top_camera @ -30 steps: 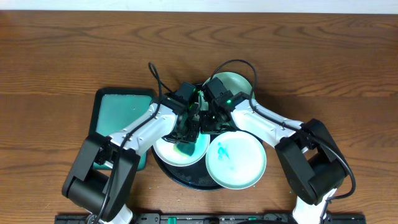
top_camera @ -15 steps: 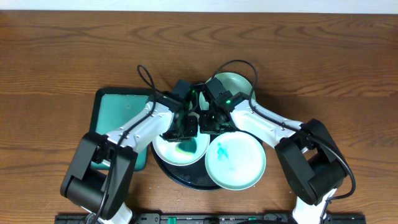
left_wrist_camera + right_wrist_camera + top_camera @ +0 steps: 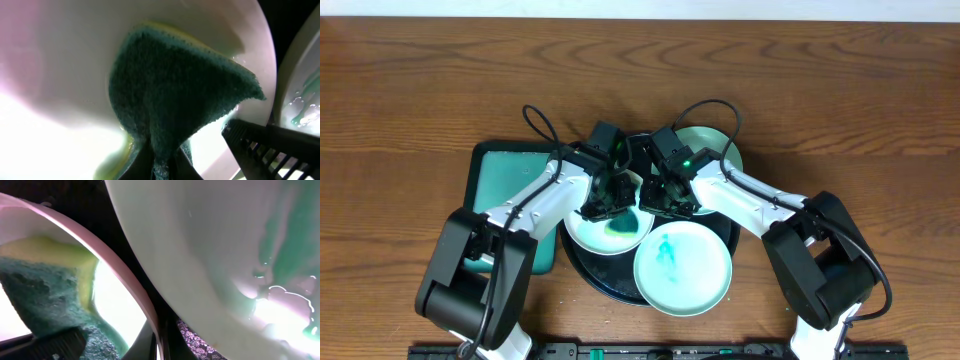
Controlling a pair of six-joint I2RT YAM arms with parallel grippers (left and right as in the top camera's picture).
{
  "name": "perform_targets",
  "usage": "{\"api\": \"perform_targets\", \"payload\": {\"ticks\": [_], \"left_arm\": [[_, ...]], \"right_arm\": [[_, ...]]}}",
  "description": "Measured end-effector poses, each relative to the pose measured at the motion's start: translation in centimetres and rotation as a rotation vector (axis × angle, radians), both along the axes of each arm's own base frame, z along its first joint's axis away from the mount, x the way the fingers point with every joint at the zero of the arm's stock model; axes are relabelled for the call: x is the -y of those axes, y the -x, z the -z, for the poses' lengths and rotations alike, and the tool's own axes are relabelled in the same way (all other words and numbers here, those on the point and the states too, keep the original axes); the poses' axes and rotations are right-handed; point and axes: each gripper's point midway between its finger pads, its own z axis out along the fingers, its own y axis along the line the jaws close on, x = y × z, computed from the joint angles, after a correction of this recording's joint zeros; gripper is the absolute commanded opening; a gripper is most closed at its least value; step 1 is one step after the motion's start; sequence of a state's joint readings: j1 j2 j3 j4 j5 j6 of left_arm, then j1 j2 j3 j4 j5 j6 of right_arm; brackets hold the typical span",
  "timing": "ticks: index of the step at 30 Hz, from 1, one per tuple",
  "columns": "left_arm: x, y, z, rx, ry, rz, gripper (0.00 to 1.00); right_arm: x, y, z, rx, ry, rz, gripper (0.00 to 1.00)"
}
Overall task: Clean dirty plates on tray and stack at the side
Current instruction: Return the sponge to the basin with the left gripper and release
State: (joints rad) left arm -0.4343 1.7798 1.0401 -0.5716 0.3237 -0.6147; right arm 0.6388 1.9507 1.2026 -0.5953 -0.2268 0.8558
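Note:
The black tray (image 3: 588, 272) holds a white plate (image 3: 588, 232) with a teal smear and a mint-green plate (image 3: 682, 267), also smeared, lying forward over the rim. A second mint-green plate (image 3: 718, 148) sits behind the right arm. My left gripper (image 3: 608, 200) is shut on a green and yellow sponge (image 3: 175, 95), which is pressed onto the white plate (image 3: 60, 75). My right gripper (image 3: 160, 347) is shut on the white plate's rim (image 3: 100, 245), with the smeared mint-green plate (image 3: 210, 255) right beside it.
A rectangular teal-green tray (image 3: 510, 175) lies left of the black tray, partly under my left arm. Both arms cross over the black tray's middle. Bare wooden table (image 3: 840, 90) lies to the back and right.
My left gripper has drawn the sponge back across the white plate. The front mint-green plate has slid left and toward the table's front edge. My right gripper has shifted slightly.

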Motion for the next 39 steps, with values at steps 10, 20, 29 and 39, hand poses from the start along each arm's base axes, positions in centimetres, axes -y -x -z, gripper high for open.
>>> {"api": "perform_targets", "payload": {"ticks": [10, 20, 29, 39], "left_arm": [[-3.7, -1.3, -7.6, 0.248, -0.115, -0.099, 0.07], [-12.5, -0.8, -12.7, 0.402, -0.368, -0.279, 0.07], [-20.2, -1.5, -10.1, 0.281, -0.508, -0.431, 0.07], [-22.4, -2.6, -3.6, 0.109, -0.534, -0.383, 0.07]], "right_arm": [[0.0, 0.0, 0.0, -0.003, 0.001, 0.007, 0.02], [0.0, 0.0, 0.0, -0.002, 0.002, 0.003, 0.02], [0.0, 0.0, 0.0, 0.001, 0.002, -0.004, 0.01], [0.0, 0.0, 0.0, 0.003, 0.003, -0.01, 0.01]]}}
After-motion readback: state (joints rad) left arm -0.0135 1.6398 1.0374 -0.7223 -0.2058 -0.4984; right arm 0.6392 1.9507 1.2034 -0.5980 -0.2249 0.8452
